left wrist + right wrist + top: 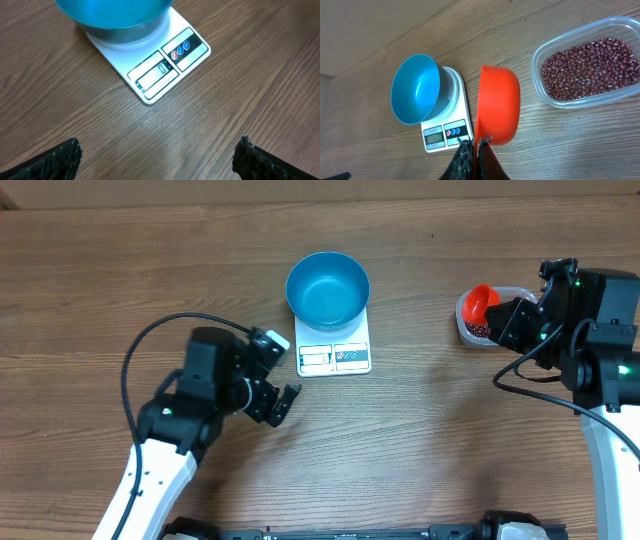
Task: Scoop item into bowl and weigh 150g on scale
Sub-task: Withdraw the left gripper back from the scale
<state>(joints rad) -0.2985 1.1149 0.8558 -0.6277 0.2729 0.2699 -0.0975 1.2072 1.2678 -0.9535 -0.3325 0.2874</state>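
Note:
The blue bowl (327, 287) (115, 15) (415, 89) sits empty on the white scale (334, 352) (165, 65) (445, 131). My left gripper (282, 370) (157, 160) is open just left of the scale above bare table, with nothing between its fingers (60, 160). My right gripper (500, 315) (476, 142) is shut on the handle of an orange scoop (481, 302) (497, 105), which is turned on edge. Dark red-brown beans (592, 67) (476, 328) lie in a clear tub (620, 95) (463, 312) right of the scoop. The scoop hangs over the tub's left end.
Wood-grain table throughout. A black cable (135, 360) loops at the left arm. The right arm's body (600, 330) stands at the right edge beside the tub.

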